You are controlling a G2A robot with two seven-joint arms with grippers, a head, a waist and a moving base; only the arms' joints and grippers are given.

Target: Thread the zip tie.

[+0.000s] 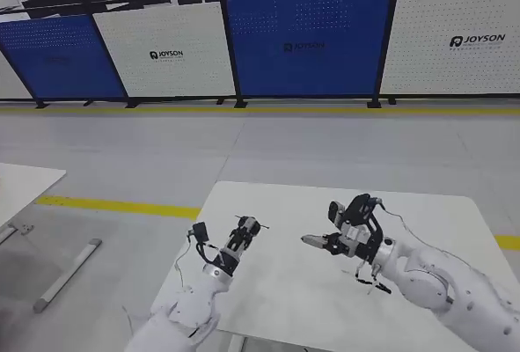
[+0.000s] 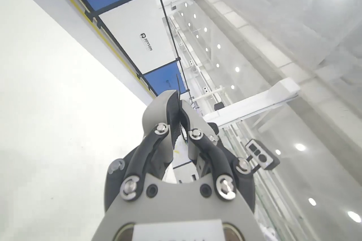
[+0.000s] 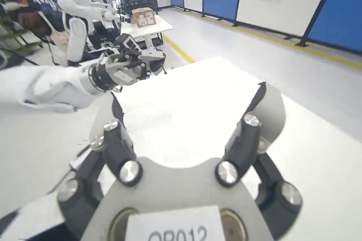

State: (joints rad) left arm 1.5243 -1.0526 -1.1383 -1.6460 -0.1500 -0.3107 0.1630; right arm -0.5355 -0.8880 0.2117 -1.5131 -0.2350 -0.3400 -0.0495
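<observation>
Zip tie (image 2: pixel 178 84) in the tips of the closed left tool (image 2: pixel 179 102), tail beyond them; right tool (image 3: pixel 189 96) open.

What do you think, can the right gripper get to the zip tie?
Probably yes. The right gripper is open and faces the left gripper, which pinches the zip tie above the table; nothing stands between them.

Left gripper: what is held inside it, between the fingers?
The left gripper is shut on a thin black zip tie, which sticks out past the fingertips. The part clamped between them is covered, so its length there cannot be seen.
</observation>
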